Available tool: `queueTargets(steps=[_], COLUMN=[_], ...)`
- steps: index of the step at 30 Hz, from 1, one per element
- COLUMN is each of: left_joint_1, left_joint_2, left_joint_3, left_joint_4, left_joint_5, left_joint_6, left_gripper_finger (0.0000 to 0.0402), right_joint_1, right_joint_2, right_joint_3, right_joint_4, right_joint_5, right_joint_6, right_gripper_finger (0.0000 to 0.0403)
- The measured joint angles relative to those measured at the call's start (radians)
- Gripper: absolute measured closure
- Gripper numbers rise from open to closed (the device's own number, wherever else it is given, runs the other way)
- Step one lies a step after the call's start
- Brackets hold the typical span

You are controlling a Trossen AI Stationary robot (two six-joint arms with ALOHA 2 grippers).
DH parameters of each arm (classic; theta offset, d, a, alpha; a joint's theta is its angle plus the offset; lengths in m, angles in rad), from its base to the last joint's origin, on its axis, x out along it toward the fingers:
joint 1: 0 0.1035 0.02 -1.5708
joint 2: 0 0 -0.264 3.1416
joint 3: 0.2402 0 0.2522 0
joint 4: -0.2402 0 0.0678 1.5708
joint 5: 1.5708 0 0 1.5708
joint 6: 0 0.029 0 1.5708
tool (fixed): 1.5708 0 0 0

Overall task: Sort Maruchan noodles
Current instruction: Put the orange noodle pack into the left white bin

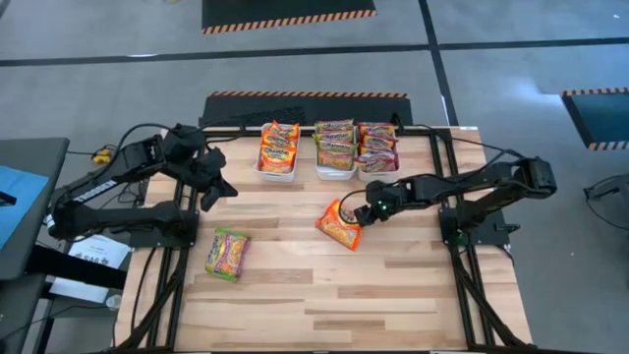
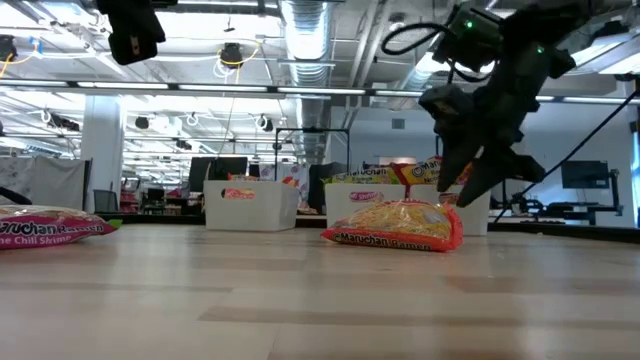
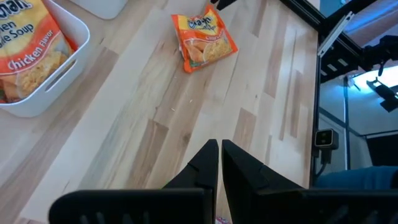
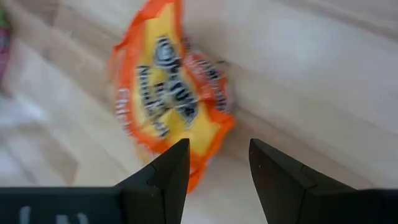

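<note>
An orange-and-yellow noodle packet lies flat on the wooden table right of centre, and also shows in the low view and the left wrist view. My right gripper hovers open just over its right-hand end; in the right wrist view the packet has a corner between the spread fingers. A green-and-pink packet lies flat near the table's left edge. My left gripper is shut, raised above the table's left far part.
Three white bins stand in a row at the far edge: the left holds orange packets, the middle green ones, the right red/pink ones. The near half of the table is mostly bare wood.
</note>
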Motion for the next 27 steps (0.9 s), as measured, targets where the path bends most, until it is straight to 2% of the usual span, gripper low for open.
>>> queueTargets(steps=[6, 14, 27], left_joint_1=[-0.012, -0.014, -0.014], left_joint_2=[0.001, 0.001, 0.001], left_joint_3=[0.000, 0.000, 0.000], left_joint_4=[0.000, 0.000, -0.001], left_joint_5=[-0.001, -0.001, -0.018], left_joint_6=[0.000, 0.018, 0.019], left_gripper_finger=[0.0395, 0.0395, 0.0395], right_joint_1=[-0.002, -0.003, -0.001], right_joint_2=[0.001, 0.003, 0.004], right_joint_3=[-0.058, -0.130, -0.142], right_joint_4=[0.055, 0.285, 0.304], right_joint_5=[0.049, 0.051, 0.070], right_joint_6=[0.052, 0.092, 0.119], right_gripper_finger=[0.0212, 0.0212, 0.0212])
